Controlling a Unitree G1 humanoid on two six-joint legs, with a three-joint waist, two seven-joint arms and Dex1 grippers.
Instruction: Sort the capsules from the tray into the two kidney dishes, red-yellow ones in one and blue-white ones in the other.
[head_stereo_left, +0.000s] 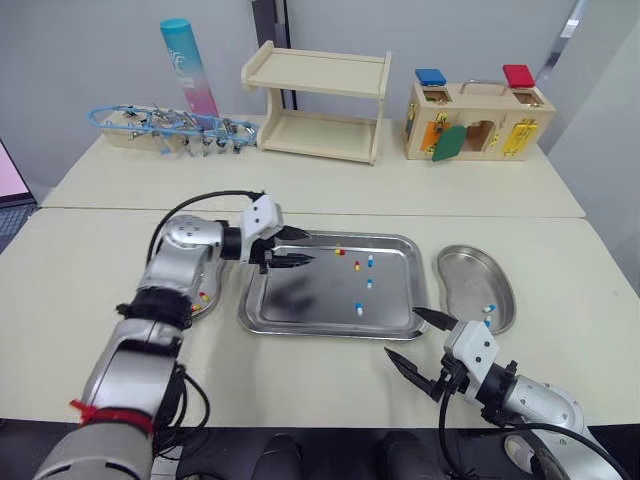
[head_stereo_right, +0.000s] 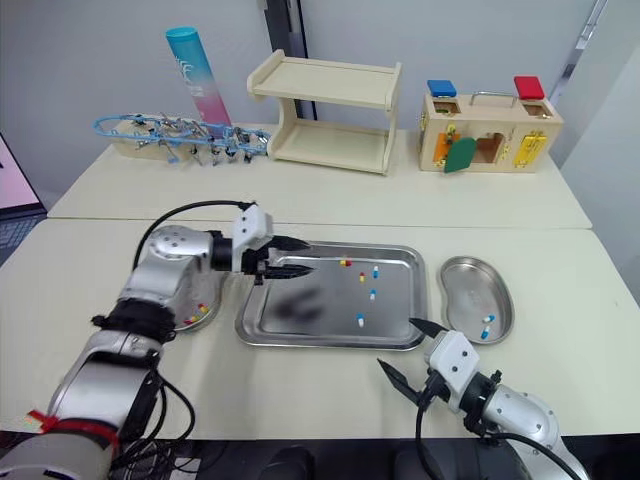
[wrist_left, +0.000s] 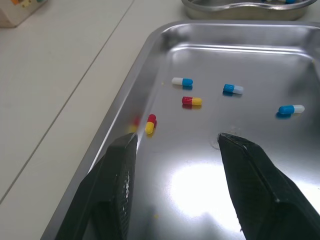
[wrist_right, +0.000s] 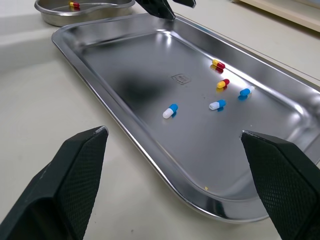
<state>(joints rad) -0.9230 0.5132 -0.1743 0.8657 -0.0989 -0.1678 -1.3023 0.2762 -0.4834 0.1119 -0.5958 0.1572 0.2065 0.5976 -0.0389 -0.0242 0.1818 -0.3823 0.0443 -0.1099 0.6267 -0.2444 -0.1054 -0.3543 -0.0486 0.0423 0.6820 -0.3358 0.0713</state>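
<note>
Mostly your left arm (head_stereo_left: 185, 250) hid the left kidney dish (head_stereo_right: 203, 305); left gripper (head_stereo_left: 309, 248) spread empty over tray (head_stereo_left: 320, 300), right gripper (head_stereo_left: 401, 331) spread too.

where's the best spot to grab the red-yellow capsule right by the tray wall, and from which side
Pinch the red-yellow capsule across its middle, at the colour seam, from above. It lies flat beside the sloped wall of the tray, which likely blocks a sideways approach. The open left end effector points roughly along its length, so the fingers would close on its long sides.
</note>
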